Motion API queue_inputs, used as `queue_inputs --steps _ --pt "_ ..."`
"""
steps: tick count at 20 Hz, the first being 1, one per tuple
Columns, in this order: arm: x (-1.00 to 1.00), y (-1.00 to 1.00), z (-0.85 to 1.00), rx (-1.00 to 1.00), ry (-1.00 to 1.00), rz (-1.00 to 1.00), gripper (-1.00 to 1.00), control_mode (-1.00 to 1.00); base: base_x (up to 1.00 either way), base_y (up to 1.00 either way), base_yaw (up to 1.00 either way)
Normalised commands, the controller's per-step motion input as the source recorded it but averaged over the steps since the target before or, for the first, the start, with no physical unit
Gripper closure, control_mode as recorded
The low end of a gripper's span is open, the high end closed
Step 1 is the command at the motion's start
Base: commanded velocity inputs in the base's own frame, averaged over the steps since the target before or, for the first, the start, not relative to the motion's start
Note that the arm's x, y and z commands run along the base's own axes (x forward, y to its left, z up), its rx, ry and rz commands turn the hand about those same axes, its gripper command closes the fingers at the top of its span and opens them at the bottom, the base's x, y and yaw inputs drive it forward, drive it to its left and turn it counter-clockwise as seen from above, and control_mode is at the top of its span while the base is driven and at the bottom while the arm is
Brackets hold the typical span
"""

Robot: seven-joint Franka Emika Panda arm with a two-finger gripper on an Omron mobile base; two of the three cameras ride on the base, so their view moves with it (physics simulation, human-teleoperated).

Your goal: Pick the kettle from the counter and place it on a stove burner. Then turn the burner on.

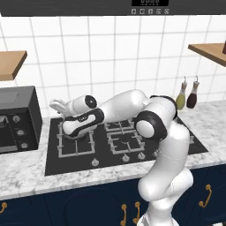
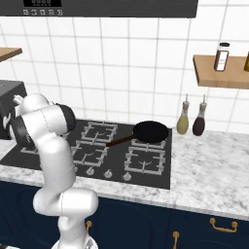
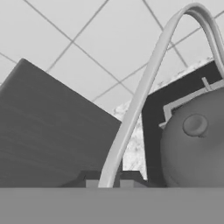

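The grey metal kettle (image 3: 194, 140) shows in the hand view with its rounded lid knob. Its thin arched wire handle (image 3: 144, 87) rises from between my finger tips. My gripper (image 3: 108, 181) is shut on that handle. In the left base view my hand (image 1: 77, 121) reaches over the rear left of the black stove (image 1: 132, 164), close to its back corner. A wide square stove burner (image 1: 76, 145) lies just in front of the hand. I cannot tell whether the kettle rests on a grate or hangs above it. The marbled counter (image 1: 26, 172) surrounds the stove.
A dark microwave (image 1: 17, 119) stands just left of the stove, close to the hand. A black frying pan (image 2: 151, 131) sits on the rear right burner. Two bottles (image 2: 183, 121) stand by the wall. Knobs (image 1: 126, 157) line the stove's front edge. Wooden shelves (image 2: 219, 70) hang on both sides.
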Motion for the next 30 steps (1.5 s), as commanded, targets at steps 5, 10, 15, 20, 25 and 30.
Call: queue_inputs --steps 5,10,15,20,25,30 --pt "0.00 0.12 -0.39 0.07 0.00 0.00 -1.00 -1.00 0.00 0.00 0.00" --pt "-0.14 -0.05 0.00 0.00 0.01 0.00 -1.00 -1.00 0.00 0.00 0.00" --pt "-0.56 -0.38 0.00 -0.01 0.19 0.00 -1.00 -1.00 0.00 0.00 0.00" --pt "-0.50 -0.50 0.25 0.00 0.23 0.00 -1.00 -1.00 0.00 0.00 0.00" --pt "-0.52 -0.64 1.00 -0.02 0.12 -0.05 -1.00 -1.00 0.00 0.00 0.00" --pt "-0.46 -1.00 0.19 -0.33 0.25 0.06 -1.00 -1.00 0.00 0.00 0.00"
